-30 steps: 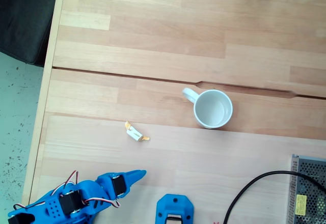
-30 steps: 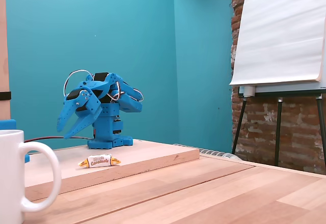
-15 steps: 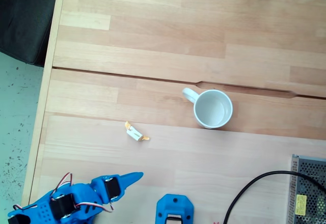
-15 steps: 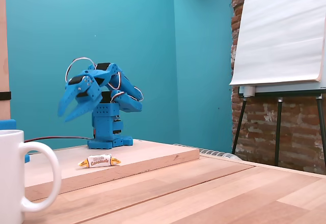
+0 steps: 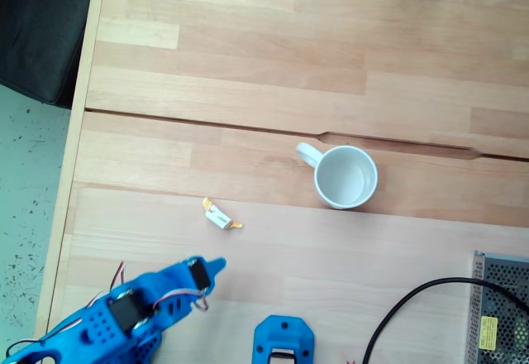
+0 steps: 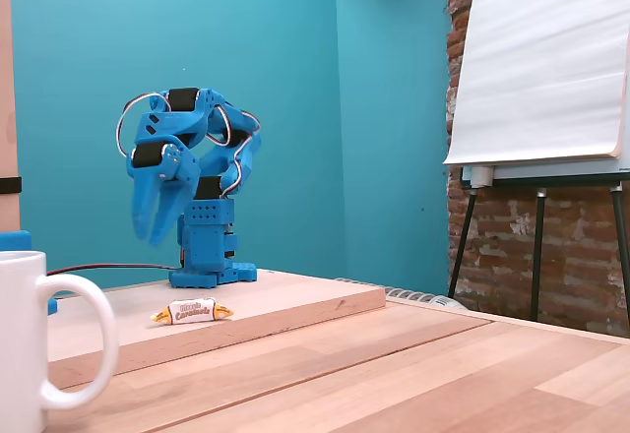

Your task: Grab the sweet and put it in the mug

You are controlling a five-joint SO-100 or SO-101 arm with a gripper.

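The sweet (image 5: 221, 216), a tiny white wrapped candy with orange-yellow twisted ends, lies on the light wooden board, left of the mug (image 5: 345, 177). The mug is white, stands upright and holds nothing, with its handle toward the upper left. My blue gripper (image 5: 218, 261) hangs in the air just below the sweet in this view, apart from it, jaws together with nothing between them. In the low fixed view, the gripper (image 6: 146, 239) points downward above the board, behind and left of the sweet (image 6: 192, 311). The mug (image 6: 39, 340) stands large at the left edge.
The arm's blue base (image 5: 283, 339) sits at the bottom edge, with a black cable (image 5: 413, 306) and a grey metal box (image 5: 500, 310) to its right. A dark object (image 5: 41, 25) lies beyond the table's left edge. A flipchart easel (image 6: 541, 69) stands at the right.
The arm has risen and swung its gripper from a forward slant to pointing downward, and the tip has moved closer to the sweet. Sweet and mug have not moved.
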